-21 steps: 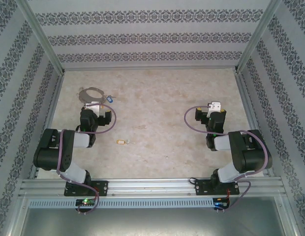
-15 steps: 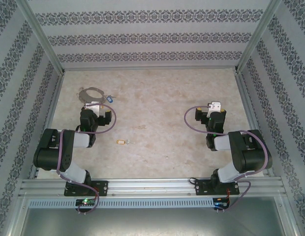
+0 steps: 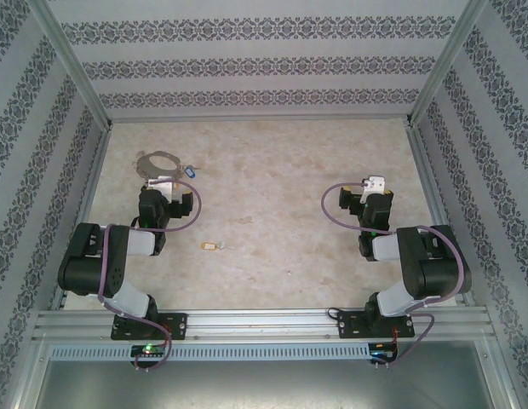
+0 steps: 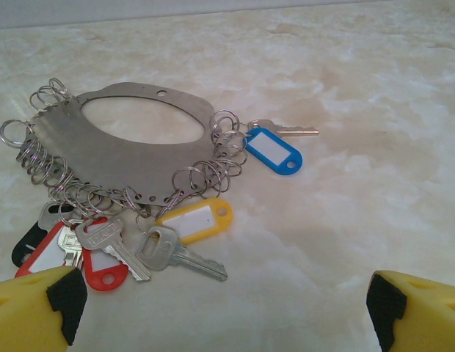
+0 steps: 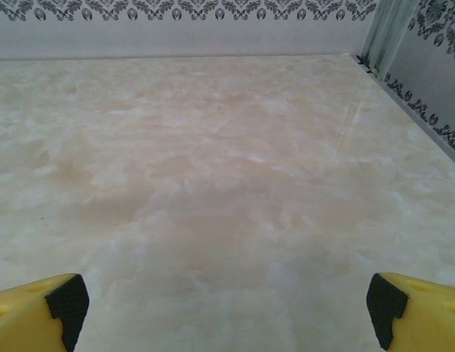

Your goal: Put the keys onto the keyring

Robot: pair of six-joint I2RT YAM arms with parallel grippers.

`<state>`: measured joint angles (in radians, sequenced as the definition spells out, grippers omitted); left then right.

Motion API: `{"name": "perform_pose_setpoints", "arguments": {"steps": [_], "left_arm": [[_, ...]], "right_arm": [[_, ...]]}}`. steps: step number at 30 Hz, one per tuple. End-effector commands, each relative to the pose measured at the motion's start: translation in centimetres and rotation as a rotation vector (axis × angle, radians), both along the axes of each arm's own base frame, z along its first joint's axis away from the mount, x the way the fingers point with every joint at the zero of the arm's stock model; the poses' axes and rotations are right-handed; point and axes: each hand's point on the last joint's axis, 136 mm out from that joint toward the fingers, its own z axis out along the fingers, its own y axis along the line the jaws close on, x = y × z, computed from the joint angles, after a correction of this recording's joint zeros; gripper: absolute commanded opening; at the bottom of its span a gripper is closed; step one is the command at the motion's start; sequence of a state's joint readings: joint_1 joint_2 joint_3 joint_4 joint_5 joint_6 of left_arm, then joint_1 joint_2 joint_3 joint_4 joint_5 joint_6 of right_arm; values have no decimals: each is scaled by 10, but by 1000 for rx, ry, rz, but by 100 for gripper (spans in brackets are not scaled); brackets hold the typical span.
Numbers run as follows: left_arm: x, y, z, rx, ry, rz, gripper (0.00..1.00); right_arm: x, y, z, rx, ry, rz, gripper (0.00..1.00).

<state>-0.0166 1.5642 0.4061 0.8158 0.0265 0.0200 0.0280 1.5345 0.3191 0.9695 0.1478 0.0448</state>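
Two claws stood wide open just above the worktop (image 3: 272, 187), with nothing between the fingers of either. The left claw (image 3: 162, 182) was at the far left of the worktop, just short of the keyring (image 3: 141, 163), and showed no change from the earlier frame. In its wrist view the left claw's yellow fingertips (image 4: 37, 312) framed the keyring (image 4: 88, 158), a flat grey metal loop with an oval hole, lying flat and edged with many small split rings. Several keys (image 4: 176, 253) lay fanned out at its near edge, with a yellow tag (image 4: 196, 220), a red tag (image 4: 103, 268) and a black tag (image 4: 26, 246) among them. A blue tag (image 4: 273, 150) lay at the keyring's right side. A separate yellow-tagged key (image 3: 213, 246) lay loose on the worktop, well apart from the keyring, near the middle and nearer the arms, in the same spot as before. The right claw (image 3: 372, 181) had shifted very slightly to the right since the earlier frame, its cable loop moving with it. Its wrist view looked over bare marbled worktop between its fingertips (image 5: 37, 308).
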Motion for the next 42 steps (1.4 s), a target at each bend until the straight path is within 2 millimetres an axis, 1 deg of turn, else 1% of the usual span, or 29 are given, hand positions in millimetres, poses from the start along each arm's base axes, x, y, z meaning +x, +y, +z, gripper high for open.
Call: {"name": "perform_pose_setpoints", "arguments": {"steps": [1, 5, 8, 10, 13, 15, 18, 19, 20, 22, 23, 25, 26, 28, 31, 33, 34, 36, 37, 39, 42], "left_arm": [[5, 6, 7, -23, -18, 20, 99], [4, 11, 10, -14, -19, 48, 99], [2, 5, 30, -7, -13, 20, 99], [-3, 0, 48, 9, -32, 5, 99], [-18, -1, 89, -33, -73, 21, 99], [-28, 7, 126, -68, -104, 81, 99], [-35, 20, 177, -150, -214, 184, 99], [-36, 23, 186, -183, -229, 211, 99], [-33, 21, 193, -207, -234, 203, 99], [-20, 5, 200, -216, -212, 109, 99], [-9, -1, 197, -228, -176, 86, 99], [14, -3, 180, -250, -42, 104, 99], [26, -4, 167, -257, 43, 120, 99], [46, 1, 143, -254, 190, 177, 99], [78, 6, 112, -207, 308, 202, 99], [101, 8, 85, -182, 405, 210, 99], [111, 4, 75, -207, 443, 186, 99], [131, -4, 57, -346, 494, 138, 99], [139, -2, 53, -418, 486, 147, 99], [147, 6, 43, -511, 470, 178, 99], [150, 17, 29, -499, 495, 224, 99]], "right_arm": [[7, 2, 16, 46, -59, 24, 98], [-2, -5, 20, 57, -101, -5, 98], [-11, -10, 28, 59, -134, -32, 98], [-17, -10, 36, 56, -159, -31, 98], [-29, -16, 53, 62, -185, -75, 98], [-39, -26, 68, 104, -184, -142, 98], [-46, -31, 91, 187, -163, -200, 98], [-47, -35, 94, 201, -158, -227, 98], [-44, -39, 109, 214, -201, -252, 98], [-46, -56, 110, 297, -249, -374, 98], [-47, -61, 105, 338, -238, -422, 98], [-44, -59, 101, 396, -187, -421, 98], [-40, -54, 99, 413, -157, -405, 98], [-33, -45, 96, 449, -120, -367, 98], [-23, -28, 91, 449, -56, -285, 98], [-20, -20, 84, 441, -1, -267, 98], [-18, -16, 81, 442, 21, -257, 98], [-17, -8, 75, 439, 58, -236, 98], [-16, -3, 75, 438, 62, -214, 98], [-18, 4, 74, 429, 62, -179, 98], [-22, 7, 72, 414, 77, -162, 98]]}}
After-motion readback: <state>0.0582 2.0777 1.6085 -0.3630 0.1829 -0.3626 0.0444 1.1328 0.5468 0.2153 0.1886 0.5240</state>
